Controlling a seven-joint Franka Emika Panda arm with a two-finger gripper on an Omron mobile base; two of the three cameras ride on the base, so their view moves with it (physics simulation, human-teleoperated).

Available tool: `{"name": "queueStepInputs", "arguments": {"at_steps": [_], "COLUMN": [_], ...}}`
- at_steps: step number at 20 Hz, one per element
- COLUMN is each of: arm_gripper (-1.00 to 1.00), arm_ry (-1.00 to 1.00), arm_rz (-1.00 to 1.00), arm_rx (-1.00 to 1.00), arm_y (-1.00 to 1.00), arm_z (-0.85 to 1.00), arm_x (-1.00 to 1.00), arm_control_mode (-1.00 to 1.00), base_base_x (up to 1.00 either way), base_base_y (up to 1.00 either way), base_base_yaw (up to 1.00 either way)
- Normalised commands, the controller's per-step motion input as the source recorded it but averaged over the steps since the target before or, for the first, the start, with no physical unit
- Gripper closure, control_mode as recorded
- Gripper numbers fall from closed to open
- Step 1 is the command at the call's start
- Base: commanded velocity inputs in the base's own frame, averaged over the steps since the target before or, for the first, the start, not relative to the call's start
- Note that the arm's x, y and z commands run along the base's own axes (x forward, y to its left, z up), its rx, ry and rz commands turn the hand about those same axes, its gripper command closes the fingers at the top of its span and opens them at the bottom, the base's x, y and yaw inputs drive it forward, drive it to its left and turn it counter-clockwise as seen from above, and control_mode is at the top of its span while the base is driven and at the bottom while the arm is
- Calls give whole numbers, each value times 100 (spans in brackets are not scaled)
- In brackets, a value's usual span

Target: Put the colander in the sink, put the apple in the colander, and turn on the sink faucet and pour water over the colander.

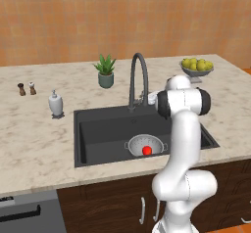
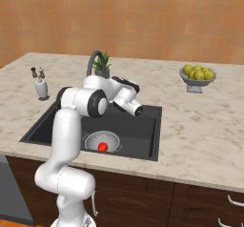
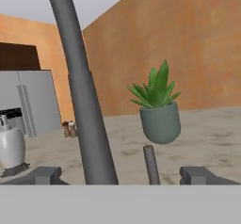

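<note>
The silver-grey colander (image 1: 145, 144) (image 2: 102, 140) rests on the floor of the dark sink (image 1: 98, 115) (image 2: 143, 130), near its front wall. Inside it lies the red apple (image 1: 146, 151) (image 2: 102, 147). The dark gooseneck faucet (image 1: 138, 75) (image 2: 94, 59) (image 3: 84, 119) rises behind the basin. In the hand view my gripper (image 3: 123, 176) is open, and its fingertips (image 3: 44, 175) stand wide on either side of the faucet's stem. The small lever (image 3: 150, 164) pokes up between them, right of the stem. I see no water running. My own arm hides the hand in the left base view.
A potted plant (image 1: 105, 73) (image 3: 160, 119) stands behind the faucet. The white soap dispenser (image 1: 56, 104) (image 2: 42, 87) (image 3: 12, 148) and two small shakers (image 1: 26, 88) (image 2: 37, 72) are left of the sink. A footed bowl of yellow fruit (image 1: 197, 67) (image 2: 197, 76) sits at the right.
</note>
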Motion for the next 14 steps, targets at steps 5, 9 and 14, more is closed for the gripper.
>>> {"name": "queueStepInputs", "arguments": {"at_steps": [5,9,14], "arm_gripper": [-100,-100,-100], "arm_ry": [1,2,4], "arm_rz": [0,0,0], "arm_rx": [0,0,0], "arm_y": [0,0,0], "arm_z": [-18,-13,-11], "arm_x": [43,38,41], "arm_control_mode": [-100,-100,-100], "base_base_x": [0,0,0], "base_base_y": [0,0,0], "base_base_yaw": [0,0,0]}}
